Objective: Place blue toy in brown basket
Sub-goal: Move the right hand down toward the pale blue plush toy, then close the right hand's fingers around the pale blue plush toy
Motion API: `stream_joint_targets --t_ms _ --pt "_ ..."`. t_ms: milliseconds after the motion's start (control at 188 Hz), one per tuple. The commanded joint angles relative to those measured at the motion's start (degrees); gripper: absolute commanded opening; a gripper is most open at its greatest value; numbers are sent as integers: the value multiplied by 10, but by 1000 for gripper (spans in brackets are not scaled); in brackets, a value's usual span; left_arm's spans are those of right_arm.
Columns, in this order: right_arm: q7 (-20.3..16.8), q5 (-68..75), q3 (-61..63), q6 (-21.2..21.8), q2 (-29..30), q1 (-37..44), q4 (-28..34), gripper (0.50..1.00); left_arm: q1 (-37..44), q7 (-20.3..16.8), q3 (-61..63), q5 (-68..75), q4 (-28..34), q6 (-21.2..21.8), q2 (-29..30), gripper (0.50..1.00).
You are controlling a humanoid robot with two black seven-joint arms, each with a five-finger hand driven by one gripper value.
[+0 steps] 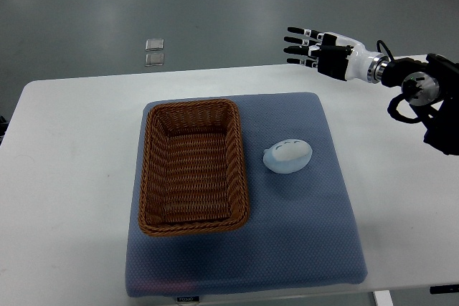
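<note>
1. From my seat I see the right hand (310,49) coming in from the right edge, held above the far right part of the white bench (64,177), past the far edge of the mat.
2. Its fingers (295,31) are stretched out straight and spread, pointing left; the hand grips nothing.
3. The blue toy (287,156) lies on the blue mat (287,249), right of the brown basket (193,167) and just beside its right wall, not touching it as far as I can tell.
4. The toy is a rounded pale blue shape with a white patch on top; finer detail is too small for me to make out.
5. The hand is well apart from the toy, further away and to the right of it.
6. The basket is a woven rectangle, standing on the left half of the mat with its long side running near to far; I see only its woven bottom inside.
7. On the floor beyond the bench sit two small clear square things (154,52), one just behind the other.
8. I see no left arm in this view.
</note>
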Motion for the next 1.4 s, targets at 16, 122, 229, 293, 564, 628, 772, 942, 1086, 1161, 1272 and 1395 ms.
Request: stream_joint_targets --t_ms 16,122,229,293,564,628,772,942,1086,1161,1272,1395 --pt "1 -3 0 0 -2 13 2 928 0 0 0 0 -1 -2 0 1000" --pt "2 -25 -1 0 -4 15 3 928 0 0 0 0 0 -1 0 1000" --pt "5 -60 0 0 -12 15 3 928 0 0 0 0 0 -1 0 1000" --pt "6 -79 0 0 -15 14 3 928 0 0 0 0 -1 -1 0 1000" --pt "37 -260 2 0 -78 7 169 926 0 0 0 0 -1 -1 0 1000" --pt "51 -316 2 0 -102 6 233 926 0 0 0 0 0 -1 0 1000" --pt "64 -425 2 0 -144 -17 356 926 0 0 0 0 0 -1 0 1000" --pt "63 -569 1 -32 -188 -64 487 926 0 0 0 0 0 -1 0 1000" --pt "60 -653 -4 -96 -183 -94 512 926 0 0 0 0 0 -1 0 1000" --pt "60 -679 -24 -136 -183 -104 514 926 0 0 0 0 0 -1 0 1000" --pt "62 -692 -57 -167 -190 -105 531 926 0 0 0 0 0 -1 0 1000" --pt "62 -709 -64 -171 -188 -110 533 926 0 0 0 0 0 -1 0 1000"
